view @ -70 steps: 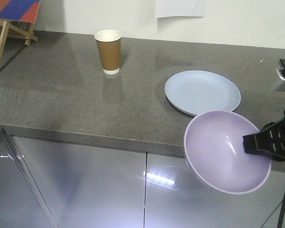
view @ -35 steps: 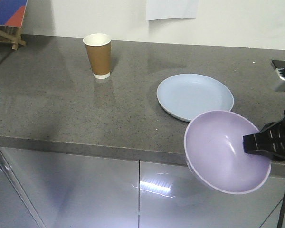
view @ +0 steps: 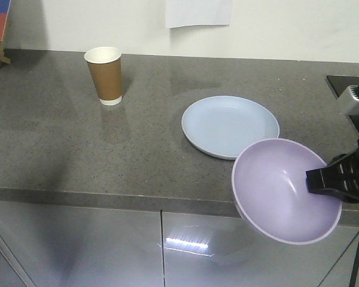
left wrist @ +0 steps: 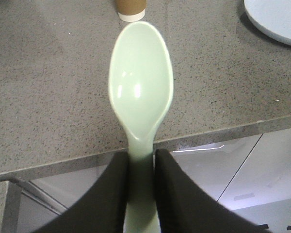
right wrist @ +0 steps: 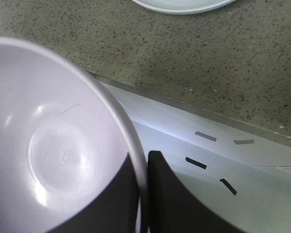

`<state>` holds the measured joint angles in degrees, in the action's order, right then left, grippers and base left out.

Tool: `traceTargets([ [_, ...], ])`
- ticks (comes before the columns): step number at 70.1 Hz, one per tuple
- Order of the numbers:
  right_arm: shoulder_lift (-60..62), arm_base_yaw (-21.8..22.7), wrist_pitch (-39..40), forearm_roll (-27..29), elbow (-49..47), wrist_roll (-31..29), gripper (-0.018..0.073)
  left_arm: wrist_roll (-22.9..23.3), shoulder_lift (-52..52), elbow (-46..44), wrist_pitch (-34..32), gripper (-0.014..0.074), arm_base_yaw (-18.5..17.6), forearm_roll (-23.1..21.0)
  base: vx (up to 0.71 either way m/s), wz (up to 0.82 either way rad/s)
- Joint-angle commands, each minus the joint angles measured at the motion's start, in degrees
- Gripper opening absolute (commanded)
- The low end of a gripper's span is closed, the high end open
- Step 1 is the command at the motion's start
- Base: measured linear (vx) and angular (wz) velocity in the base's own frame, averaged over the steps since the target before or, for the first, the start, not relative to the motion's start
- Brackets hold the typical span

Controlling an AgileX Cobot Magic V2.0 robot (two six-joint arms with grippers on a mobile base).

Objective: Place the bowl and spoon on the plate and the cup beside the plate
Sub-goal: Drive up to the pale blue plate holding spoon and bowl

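Mint-green spoon [left wrist: 141, 87] first, way over at 9 o'clock in the front view. Your left gripper [left wrist: 140, 165] is pinched tight on the handle, with the scoop facing up and poking out over the grey counter [view: 60, 149]. Holding it by the handle end makes sense to me: the scoop is free to go down without the fingers bumping anything.

Next is the cup [view: 105, 75], upright on the counter at about the plate's 10 o'clock and well apart from it. Nothing is touching it. Both claws are full, so I'd guess it gets dealt with last.

The plate [view: 230, 127] lies flat and bare near the counter's front edge, ready to take stuff.

At the plate's 5 o'clock the bowl [view: 281, 191] hangs in the air, out past the counter edge over the cabinet fronts [view: 107, 245], tipped so its inside faces the front camera. Your right gripper [right wrist: 142, 165] is clamped on the rim at the bowl's 3 o'clock, one finger inside the wall and one outside. That one-sided rim grip is probably why it's tilted, so level it before it goes on the plate or it might rock.
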<state>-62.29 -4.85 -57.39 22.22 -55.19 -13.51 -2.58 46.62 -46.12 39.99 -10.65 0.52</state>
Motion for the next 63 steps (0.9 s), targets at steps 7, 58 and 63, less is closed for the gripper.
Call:
traceTargets([
  [7, 1.09, 0.01, 2.08, 1.32, -1.58, -0.16, -0.0004, 0.09, -0.32, -1.46, -3.68, 0.0125, 0.26, -0.52, 0.04, -0.09],
  [58, 1.09, 0.01, 2.08, 1.32, -1.58, -0.16, -0.0004, 0.09, -0.32, -1.46, -3.68, 0.0125, 0.26, -0.52, 0.06, -0.08],
  [63, 1.09, 0.01, 2.08, 1.32, -1.58, -0.16, -0.0004, 0.09, -0.32, -1.46, -3.68, 0.0125, 0.26, -0.52, 0.05, 0.03],
])
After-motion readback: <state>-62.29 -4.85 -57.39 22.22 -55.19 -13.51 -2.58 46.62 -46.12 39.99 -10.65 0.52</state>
